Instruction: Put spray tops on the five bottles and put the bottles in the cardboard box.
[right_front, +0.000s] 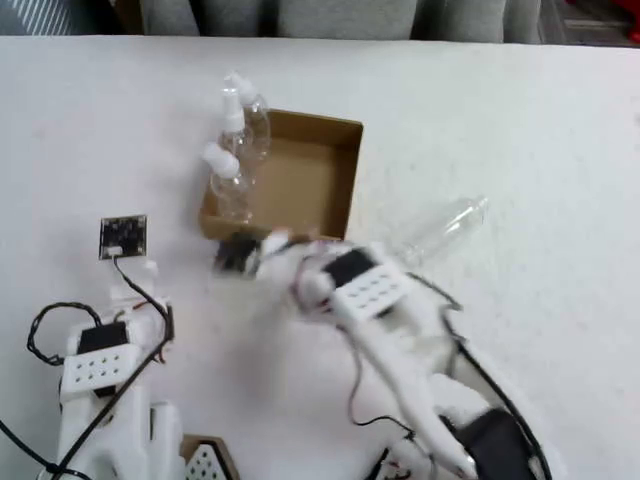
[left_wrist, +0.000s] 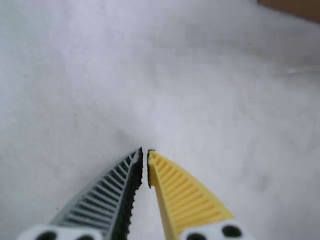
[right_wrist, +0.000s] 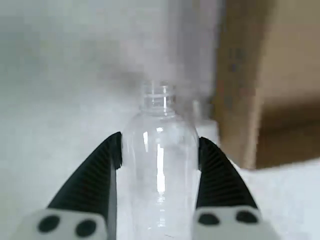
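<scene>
One bottle (right_wrist: 160, 175) in right pincer (right_wrist: 160, 140), lengthwise, neck pointing outward.

White worktop under soft, even light
The pale worktop (right_front: 540, 130) spreads across nearly the whole scene, matte and faintly mottled; along its far edge runs a row of grey upholstered furniture (right_front: 345, 18), with something red (right_front: 600, 12) in the corner beyond.

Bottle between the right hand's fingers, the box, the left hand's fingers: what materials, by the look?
Bottle: clear glossy plastic, probably; see-through, with bright highlight streaks and a moulded threaded neck. Box: matte brown cardboard; dull, thin flat walls. Left hand fingers: ribbed matte plastic, one yellow, one grey; maybe printed, cannot confirm.
</scene>
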